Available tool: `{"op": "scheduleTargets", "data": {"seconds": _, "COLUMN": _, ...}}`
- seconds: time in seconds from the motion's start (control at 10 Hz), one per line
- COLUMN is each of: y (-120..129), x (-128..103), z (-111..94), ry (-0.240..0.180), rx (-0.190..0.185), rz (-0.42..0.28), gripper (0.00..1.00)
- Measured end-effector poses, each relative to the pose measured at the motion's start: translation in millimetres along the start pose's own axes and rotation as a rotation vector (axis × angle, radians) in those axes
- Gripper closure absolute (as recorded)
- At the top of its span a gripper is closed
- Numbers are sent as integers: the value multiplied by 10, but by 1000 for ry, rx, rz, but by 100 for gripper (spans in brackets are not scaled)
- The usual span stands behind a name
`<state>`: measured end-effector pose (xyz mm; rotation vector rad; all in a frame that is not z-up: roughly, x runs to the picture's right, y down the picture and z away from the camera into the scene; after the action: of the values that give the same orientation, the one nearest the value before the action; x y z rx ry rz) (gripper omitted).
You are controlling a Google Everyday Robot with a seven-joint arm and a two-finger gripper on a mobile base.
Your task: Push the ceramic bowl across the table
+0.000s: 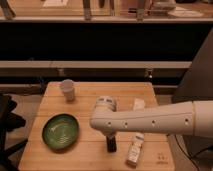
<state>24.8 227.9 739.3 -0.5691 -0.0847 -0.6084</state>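
Nearest the camera, a pale upright packet (135, 149) stands on the table (90, 159) just right of the gripper (110, 143), as seen in the camera view. A small mark (161, 159) sits further right, near the table corner.

The gripper shows at the end of the white arm (150, 119), low over the tabletop. Whether its fingers are apart or together cannot be told.

The ceramic bowl (60, 132) rests upright to the left of the gripper, apart from it.

Beyond the gripper, behind the arm, stands a small white item (139, 104). A white cup (67, 90) stands far left of the gripper.
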Motion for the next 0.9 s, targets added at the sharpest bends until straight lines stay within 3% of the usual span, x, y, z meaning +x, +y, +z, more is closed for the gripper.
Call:
{"op": "scheduleTargets", "data": {"seconds": 0.1, "y": 1, "x": 4, "z": 6, "ry": -5, "rx": -6, "rz": -3, "gripper": 96}}
{"op": "scheduleTargets", "data": {"seconds": 0.2, "y": -3, "x": -20, "z": 42, "ry": -11, "rx": -11, "rz": -8, "gripper": 98}}
{"op": "scheduleTargets", "data": {"seconds": 0.9, "y": -38, "x": -114, "z": 169, "ry": -41, "rx": -39, "rz": -32, "gripper": 98}}
